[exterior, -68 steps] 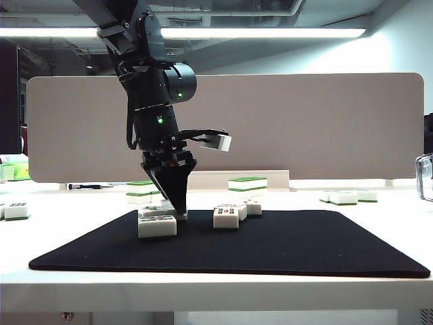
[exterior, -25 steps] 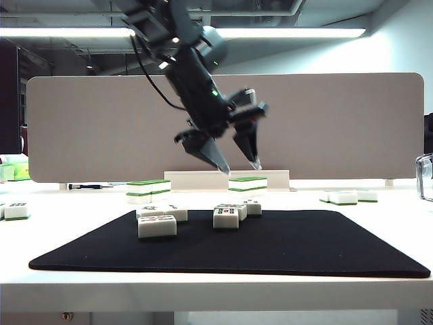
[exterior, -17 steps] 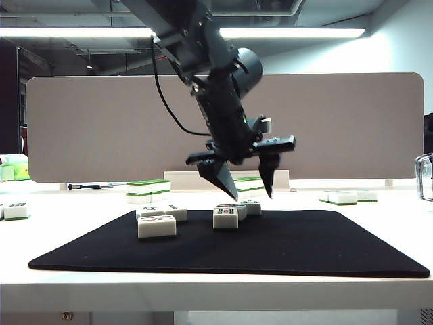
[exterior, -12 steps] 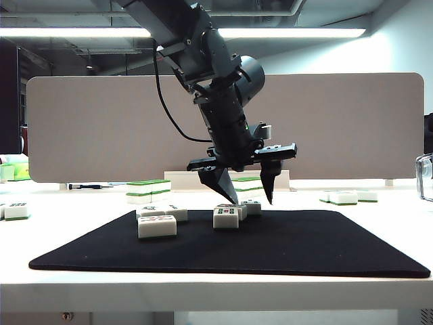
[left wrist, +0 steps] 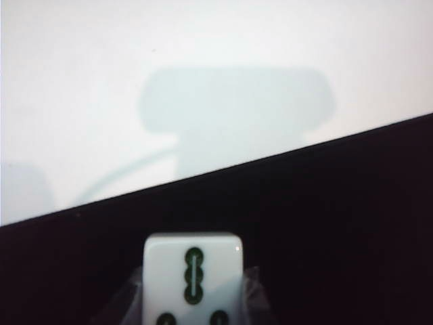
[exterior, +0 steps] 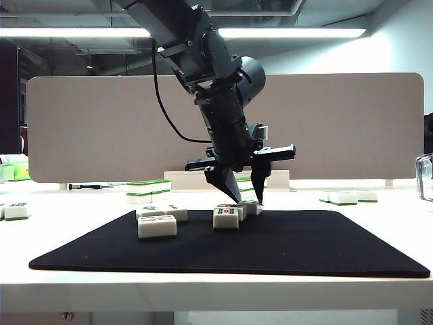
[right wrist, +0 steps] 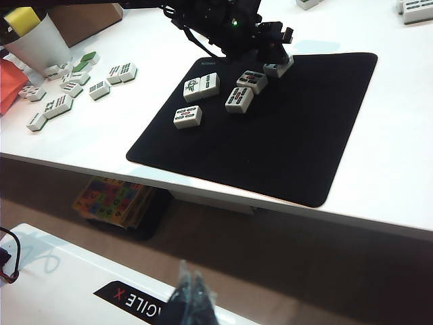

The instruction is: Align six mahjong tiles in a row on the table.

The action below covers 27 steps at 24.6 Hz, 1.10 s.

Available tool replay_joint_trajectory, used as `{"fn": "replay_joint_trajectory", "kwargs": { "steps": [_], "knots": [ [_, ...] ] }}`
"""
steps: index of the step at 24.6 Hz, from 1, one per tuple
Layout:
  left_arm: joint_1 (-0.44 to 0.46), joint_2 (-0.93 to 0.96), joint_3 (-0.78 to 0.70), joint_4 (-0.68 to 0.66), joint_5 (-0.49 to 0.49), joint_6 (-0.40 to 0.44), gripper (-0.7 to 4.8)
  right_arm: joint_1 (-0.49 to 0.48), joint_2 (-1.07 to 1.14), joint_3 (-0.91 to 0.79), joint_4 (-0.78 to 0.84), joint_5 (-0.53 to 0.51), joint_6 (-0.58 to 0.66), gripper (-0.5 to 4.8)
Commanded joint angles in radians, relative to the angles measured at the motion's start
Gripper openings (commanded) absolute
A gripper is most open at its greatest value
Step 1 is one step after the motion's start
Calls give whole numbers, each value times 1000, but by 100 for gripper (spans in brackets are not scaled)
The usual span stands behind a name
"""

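Several mahjong tiles lie on the black mat (exterior: 304, 250) of the white table (exterior: 203, 288): one at the front left (exterior: 157, 225), two behind it (exterior: 169, 212), two near the middle (exterior: 226, 217), and one at the back (exterior: 252, 206). My left gripper (exterior: 245, 200) points down over that back tile. In the left wrist view its fingers (left wrist: 254, 301) press both sides of this white tile (left wrist: 193, 271), which still rests on the mat. In the right wrist view the same tile (right wrist: 277, 67) sits under the left gripper (right wrist: 276, 57). My right gripper (right wrist: 189, 298) hangs shut and empty, higher than the table top.
Green-topped tile stacks (exterior: 149, 188) (exterior: 247, 183) stand behind the mat before the grey divider panel (exterior: 325, 122). More tiles lie at the right (exterior: 345, 197) and far left (exterior: 15, 210). Loose tiles (right wrist: 67, 88) and a white cup (right wrist: 37, 44) sit off the mat.
The left arm left the front-left tiles, swung right and came down over the back tile. Its jaws, wide apart half a second ago, have closed in on that tile.
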Motion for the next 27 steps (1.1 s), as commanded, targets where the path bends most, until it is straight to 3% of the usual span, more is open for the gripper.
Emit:
{"fn": "replay_joint_trajectory", "kwargs": {
  "steps": [1,9,12,14,17,27],
  "knots": [
    [2,-34,3,-5,-3,1,148,1,-12,3,10,2,-3,-1],
    [84,-164,3,-98,-2,-21,148,1,-12,3,10,2,-3,-1],
    [118,-185,3,-159,22,-113,148,1,-12,3,10,2,-3,-1],
    [147,-187,3,-214,108,-206,148,1,-12,3,10,2,-3,-1],
    [155,-180,1,-254,140,-254,148,1,-12,3,10,2,-3,-1],
    [146,-120,0,-304,132,-276,148,1,-12,3,10,2,-3,-1]
  ]
}}
